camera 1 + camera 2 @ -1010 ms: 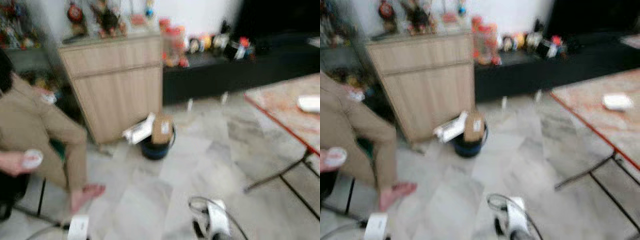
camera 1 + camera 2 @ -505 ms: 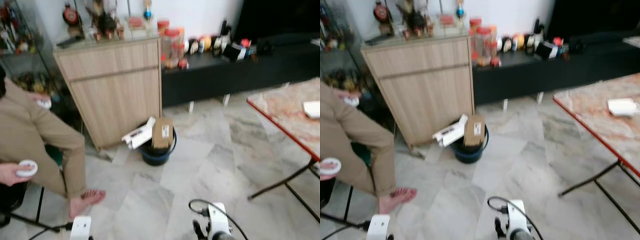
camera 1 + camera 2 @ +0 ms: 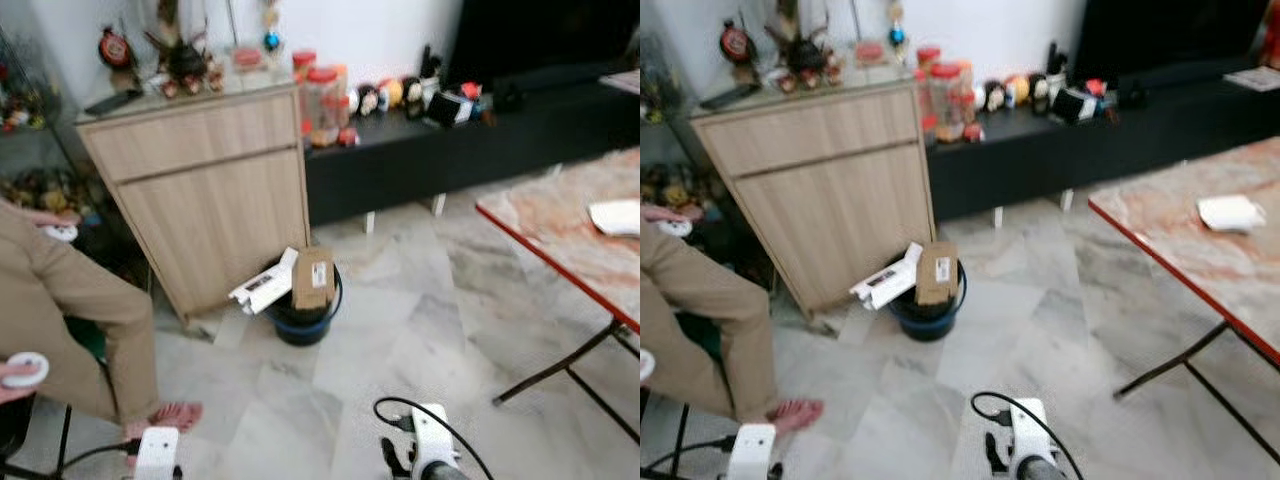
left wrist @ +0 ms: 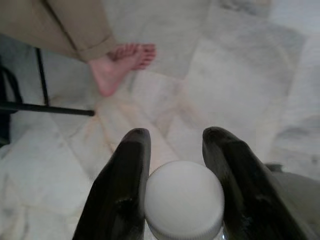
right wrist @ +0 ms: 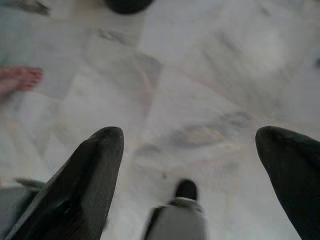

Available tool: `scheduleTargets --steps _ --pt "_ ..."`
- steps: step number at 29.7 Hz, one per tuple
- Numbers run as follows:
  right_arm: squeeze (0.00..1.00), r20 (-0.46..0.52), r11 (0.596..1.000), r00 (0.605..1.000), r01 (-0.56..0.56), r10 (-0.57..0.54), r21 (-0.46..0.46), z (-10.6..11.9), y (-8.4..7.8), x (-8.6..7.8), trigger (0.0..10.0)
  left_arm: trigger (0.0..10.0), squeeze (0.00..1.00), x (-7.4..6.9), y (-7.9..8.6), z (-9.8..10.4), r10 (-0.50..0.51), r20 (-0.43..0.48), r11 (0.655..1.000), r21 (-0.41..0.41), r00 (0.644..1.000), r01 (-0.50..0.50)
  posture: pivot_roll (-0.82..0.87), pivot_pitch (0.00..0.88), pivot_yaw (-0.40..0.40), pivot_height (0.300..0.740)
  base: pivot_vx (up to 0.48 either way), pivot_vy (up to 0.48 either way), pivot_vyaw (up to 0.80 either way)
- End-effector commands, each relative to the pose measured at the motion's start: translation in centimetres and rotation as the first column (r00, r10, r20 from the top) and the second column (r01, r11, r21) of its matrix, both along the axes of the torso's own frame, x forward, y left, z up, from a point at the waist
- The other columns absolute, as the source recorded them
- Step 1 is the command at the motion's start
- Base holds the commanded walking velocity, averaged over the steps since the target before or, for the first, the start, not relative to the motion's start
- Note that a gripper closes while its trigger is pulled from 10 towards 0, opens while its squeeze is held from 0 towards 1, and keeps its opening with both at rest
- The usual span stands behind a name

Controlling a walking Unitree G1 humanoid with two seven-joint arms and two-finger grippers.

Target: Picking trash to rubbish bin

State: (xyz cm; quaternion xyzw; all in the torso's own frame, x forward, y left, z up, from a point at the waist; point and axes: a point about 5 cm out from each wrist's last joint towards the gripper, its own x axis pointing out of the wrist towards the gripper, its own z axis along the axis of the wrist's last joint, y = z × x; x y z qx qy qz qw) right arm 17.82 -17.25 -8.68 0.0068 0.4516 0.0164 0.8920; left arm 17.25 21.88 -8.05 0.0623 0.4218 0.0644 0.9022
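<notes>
A dark blue rubbish bin (image 3: 305, 318) stands on the marble floor in front of a wooden cabinet. A brown cardboard box (image 3: 313, 279) and a white box (image 3: 263, 285) stick out of its top. In the left wrist view my left gripper (image 4: 176, 135) is shut on a white-capped bottle (image 4: 184, 199), whose round cap sits between the two black fingers. My right gripper (image 5: 190, 132) hangs open over bare floor with nothing between its fingers. Both arms are low in the eye views, the left arm (image 3: 157, 452) and the right arm (image 3: 430, 458), well short of the bin.
A person in tan trousers (image 3: 70, 320) sits at the left, bare foot (image 3: 165, 415) on the floor, a white disc in one hand (image 3: 22, 370). A red-edged table (image 3: 560, 245) with a white item (image 3: 615, 217) stands at the right. The wooden cabinet (image 3: 205, 200) and a black low shelf (image 3: 450, 140) line the wall.
The head camera has shifted and the blur has cleared; the whole scene slid a little leftward. The bin and its boxes stay put. Both arms remain low at the frame's bottom.
</notes>
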Motion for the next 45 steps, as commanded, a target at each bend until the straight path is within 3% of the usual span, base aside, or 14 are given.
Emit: scheduleTargets --steps 1,12,24,32,38,45 --pt "0.0 0.027 0.999 0.999 -0.023 0.023 0.028 0.4 1.4 0.9 10.0 10.0 0.0 -0.2 1.3 0.2 0.007 -0.006 0.999 0.037 1.0 -0.007 0.06 0.0 0.071 0.74 0.266 0.0 0.0" --pt "0.0 0.032 0.998 0.999 -0.046 0.044 0.033 0.4 1.7 1.1 10.0 10.0 0.0 0.1 2.2 0.8 0.034 0.051 0.998 0.056 0.998 -0.036 0.07 0.0 0.066 0.74 0.342 0.0 0.0" --pt "0.0 0.047 0.999 0.998 -0.034 0.032 0.032 0.7 1.5 1.6 10.0 10.0 0.0 0.1 1.5 0.5 0.025 0.023 0.999 0.042 0.999 -0.026 0.06 0.0 0.066 0.74 0.382 0.0 0.0" --pt "0.0 0.061 0.997 0.995 -0.075 0.073 0.03 0.8 2.0 1.8 10.0 10.0 0.0 -0.8 1.5 0.0 0.039 0.0 0.998 0.04 0.999 -0.039 0.07 0.0 0.063 0.74 0.423 0.0 0.0" --pt "0.0 0.059 0.996 0.994 -0.09 0.088 0.023 0.9 2.3 2.0 10.0 10.0 0.0 -1.3 1.5 -0.2 0.044 -0.014 0.998 0.039 0.999 -0.044 0.07 0.0 0.062 0.74 0.423 0.0 0.78" --pt "0.0 0.053 0.997 0.996 -0.074 0.073 0.028 0.8 2.1 1.8 10.0 10.0 0.0 -1.2 1.6 -0.1 0.051 -0.006 0.998 0.04 0.999 -0.051 0.08 0.0 0.057 0.74 0.423 0.0 0.0"
